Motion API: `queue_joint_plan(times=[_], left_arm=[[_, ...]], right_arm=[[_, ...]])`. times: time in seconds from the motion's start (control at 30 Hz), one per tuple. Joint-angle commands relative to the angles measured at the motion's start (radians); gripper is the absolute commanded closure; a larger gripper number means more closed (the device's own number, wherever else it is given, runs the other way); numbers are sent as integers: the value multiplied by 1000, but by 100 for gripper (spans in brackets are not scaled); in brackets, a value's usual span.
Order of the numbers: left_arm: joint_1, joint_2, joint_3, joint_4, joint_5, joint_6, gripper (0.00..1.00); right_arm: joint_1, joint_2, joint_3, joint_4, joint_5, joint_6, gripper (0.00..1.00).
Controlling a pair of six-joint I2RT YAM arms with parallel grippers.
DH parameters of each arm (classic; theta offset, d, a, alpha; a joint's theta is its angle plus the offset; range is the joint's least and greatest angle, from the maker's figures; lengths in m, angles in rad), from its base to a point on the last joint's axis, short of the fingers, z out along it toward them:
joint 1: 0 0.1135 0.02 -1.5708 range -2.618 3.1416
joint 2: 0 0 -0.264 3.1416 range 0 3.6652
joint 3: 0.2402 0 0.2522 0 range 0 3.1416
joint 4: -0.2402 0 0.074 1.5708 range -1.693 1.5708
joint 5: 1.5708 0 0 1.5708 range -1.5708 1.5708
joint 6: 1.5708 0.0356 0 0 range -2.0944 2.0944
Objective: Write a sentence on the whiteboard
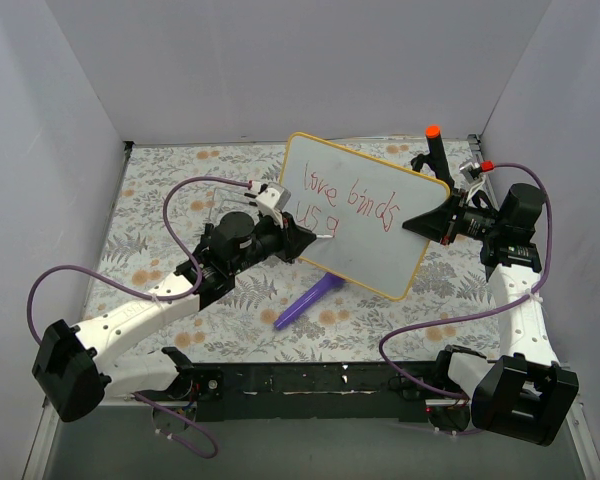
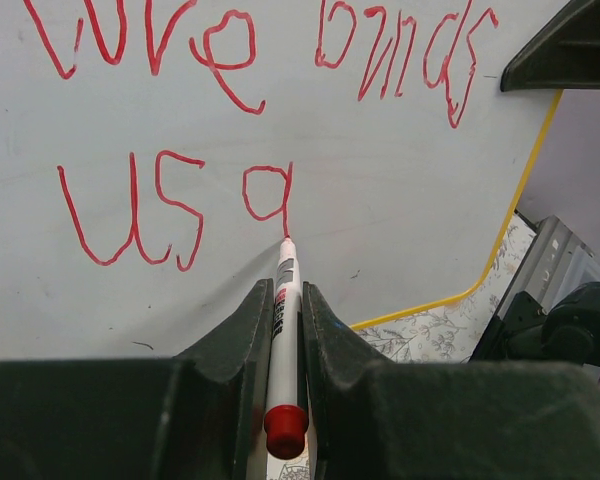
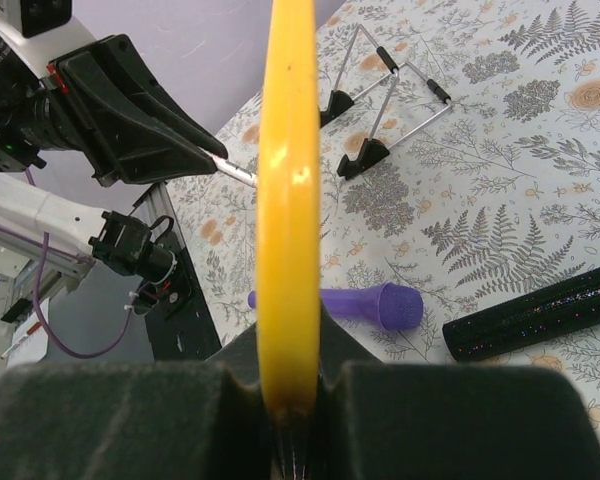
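The whiteboard (image 1: 365, 210), white with a thin yellow frame, is held tilted above the table. My right gripper (image 1: 420, 222) is shut on its right edge; in the right wrist view the yellow frame (image 3: 288, 200) runs up from between the jaws. The sentence (image 1: 350, 195) in red marker reads roughly "love binds" with "us a" (image 2: 170, 205) below it. My left gripper (image 1: 308, 238) is shut on a red marker (image 2: 283, 330), whose tip touches the board just under the last red letter.
A purple microphone-shaped toy (image 1: 305, 302) lies on the floral cloth below the board. A black glittery tube (image 3: 535, 318) and a wire stand (image 3: 385, 95) with black feet lie on the cloth. An orange-capped black holder (image 1: 433, 150) stands at the back right.
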State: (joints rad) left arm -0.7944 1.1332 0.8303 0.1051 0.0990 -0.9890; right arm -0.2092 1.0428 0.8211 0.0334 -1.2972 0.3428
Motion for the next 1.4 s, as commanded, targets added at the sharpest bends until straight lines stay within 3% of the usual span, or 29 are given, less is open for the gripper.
queue_joint_plan(times=[0.0, 0.23, 0.6, 1.37], left_arm=[[-2, -41, 12, -7, 33, -16, 100], [-2, -69, 70, 45, 62, -50, 100], [-2, 19, 139, 85, 25, -28, 100], [-2, 19, 104, -24, 10, 21, 100]], right_arm=[[-2, -23, 26, 94, -82, 38, 99], [-1, -23, 26, 97, -82, 38, 99], [-1, -24, 24, 97, -83, 39, 99], [-1, -20, 24, 99, -79, 41, 99]])
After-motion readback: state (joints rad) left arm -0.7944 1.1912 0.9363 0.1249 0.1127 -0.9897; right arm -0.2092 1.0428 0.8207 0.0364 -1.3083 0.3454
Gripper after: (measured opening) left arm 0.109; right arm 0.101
